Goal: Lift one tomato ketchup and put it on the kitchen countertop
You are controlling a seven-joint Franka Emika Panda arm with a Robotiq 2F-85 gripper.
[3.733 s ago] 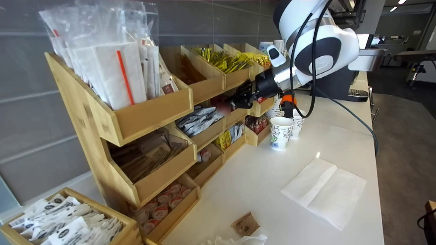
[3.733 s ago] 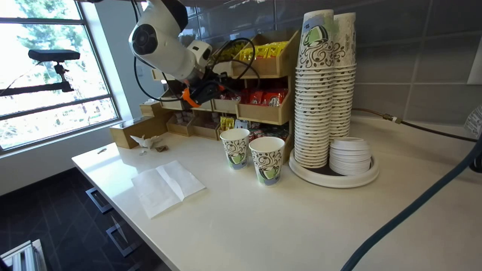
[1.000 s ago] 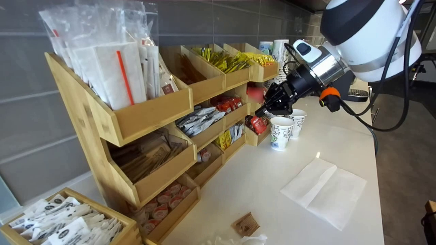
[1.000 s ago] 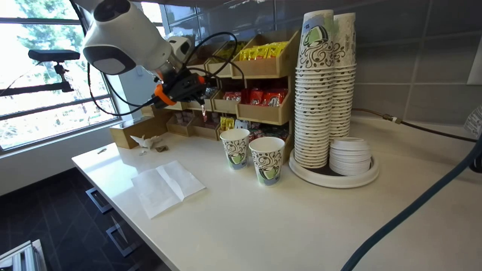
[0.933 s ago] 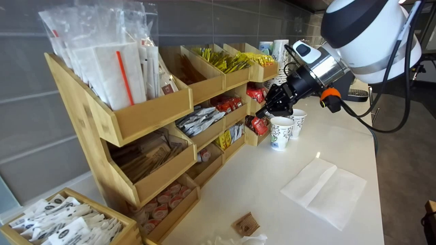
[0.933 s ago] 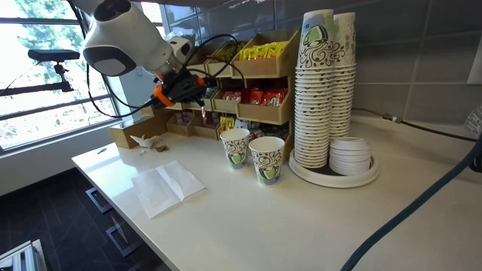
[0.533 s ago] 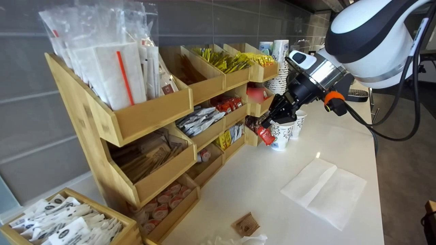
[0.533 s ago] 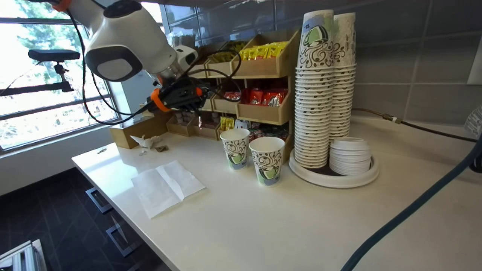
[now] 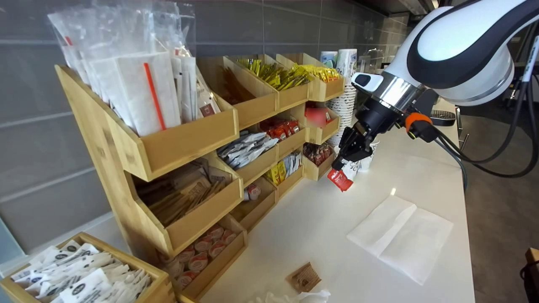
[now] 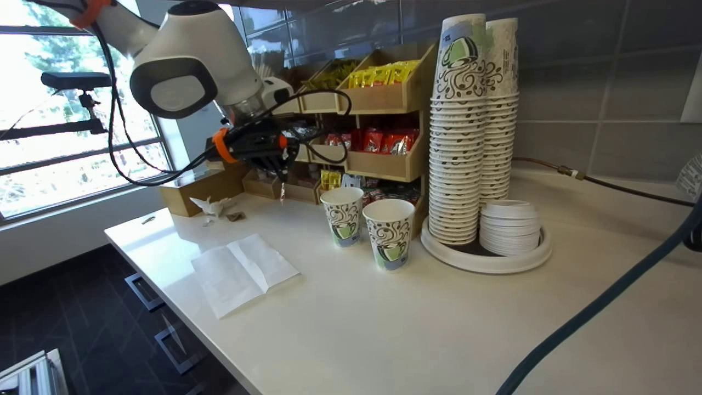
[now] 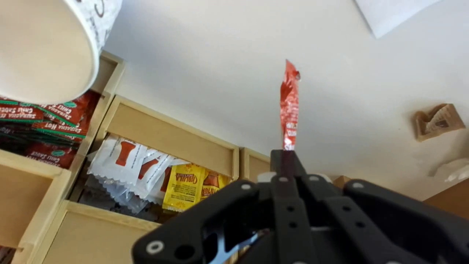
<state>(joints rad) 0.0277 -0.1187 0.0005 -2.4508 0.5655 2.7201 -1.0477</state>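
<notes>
The white counter (image 9: 320,235) lies below the gripper (image 9: 337,163), whose jaws are pinched on one end of the ketchup sachet (image 9: 340,180). The sachet projects beyond the jaws, long axis slanting down and right in an exterior view.

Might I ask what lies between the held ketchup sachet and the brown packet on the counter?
In an exterior view, only bare kitchen countertop shows between the ketchup sachet and brown packet; the wrist view agrees.
</notes>
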